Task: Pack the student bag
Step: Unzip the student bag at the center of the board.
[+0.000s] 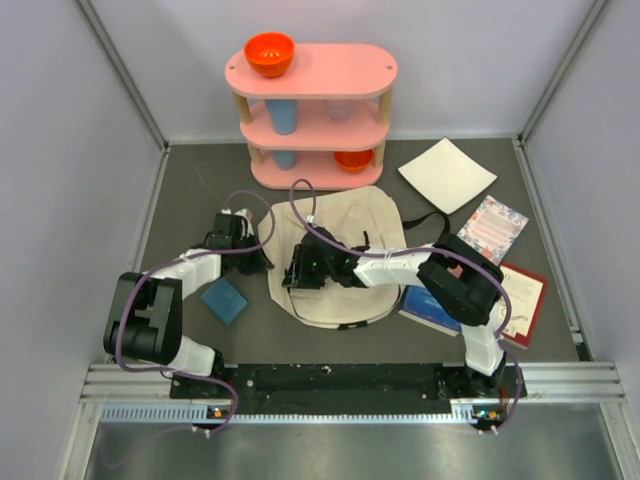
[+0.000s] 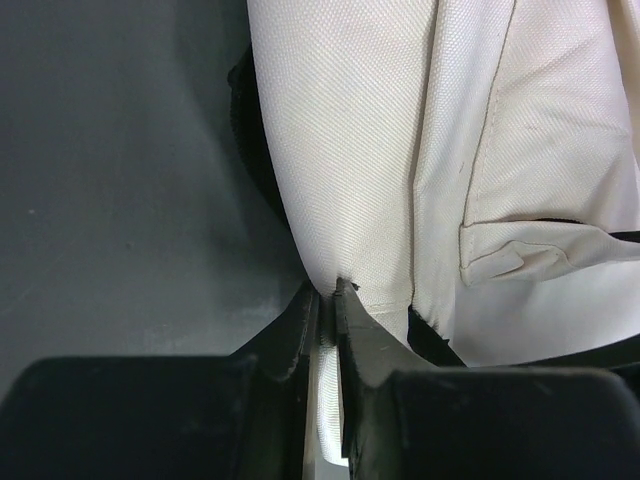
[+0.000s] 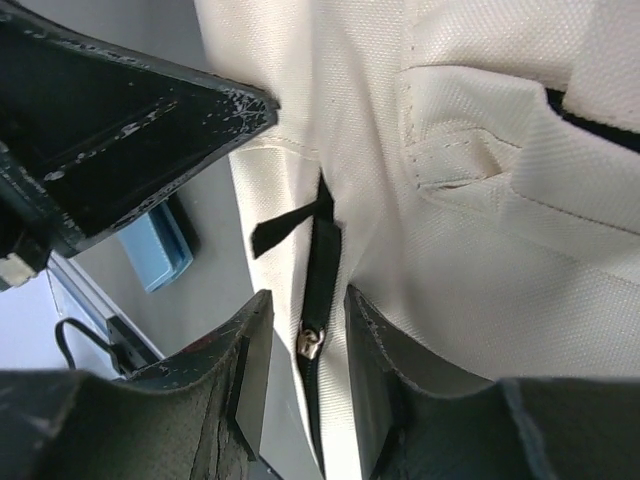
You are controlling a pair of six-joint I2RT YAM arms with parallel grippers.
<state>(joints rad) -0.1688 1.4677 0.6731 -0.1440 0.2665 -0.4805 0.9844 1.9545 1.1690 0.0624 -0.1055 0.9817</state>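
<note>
two arms on the large cream fabric student bag point(image 1: 345, 215) lying mid-tabletop point(image 1: 200, 190): left jaws clamped on its left-edge cloth, right jaws part-open and straddling the small metal zipper pull point(image 3: 312, 343), dark zip line running straight between them, pull not gripped yet.

You'll find the student bag point(image 1: 350, 215) mid-way across the tabletop point(image 1: 190, 190), the shelf point(image 1: 312, 110) behind it at the far edge — a sheet point(image 1: 447, 174) and a card point(image 1: 492, 227) lie right of the bag, a pad point(image 1: 224, 301) off its near-left side.
</note>
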